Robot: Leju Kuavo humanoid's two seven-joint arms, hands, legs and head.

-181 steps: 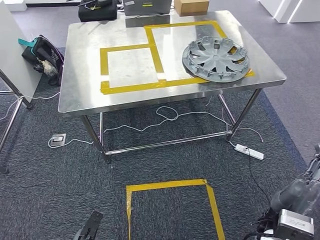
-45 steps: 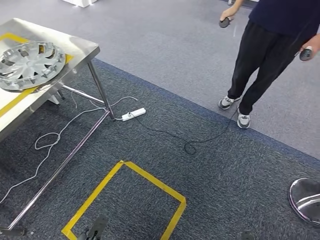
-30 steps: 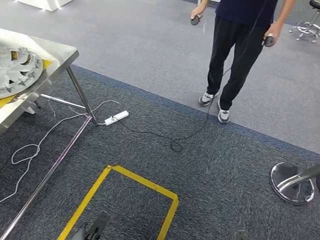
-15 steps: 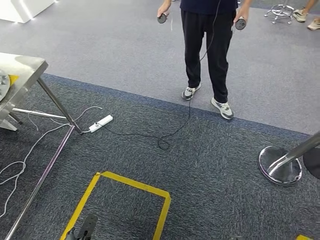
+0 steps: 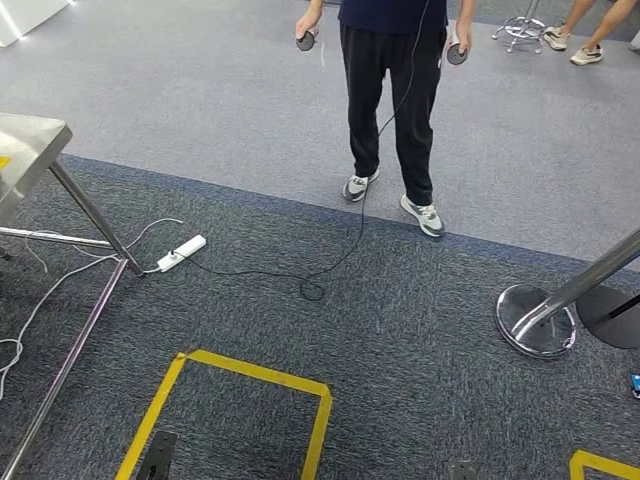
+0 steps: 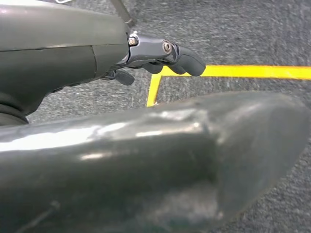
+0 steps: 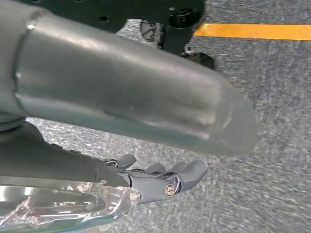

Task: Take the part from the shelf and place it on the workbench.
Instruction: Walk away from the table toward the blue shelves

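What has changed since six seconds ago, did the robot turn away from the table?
Yes. The head camera has swung right: the steel table slid to the left edge, its wheel cover gone from view, and a standing person came into view. Both hands, left hand and right hand, hang empty.

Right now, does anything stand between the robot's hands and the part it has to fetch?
Cannot tell: these frames do not settle where the part is. The left hand and right hand hang empty over the carpet. On the floor ahead are a person, a trailing cable and a chrome stand base.
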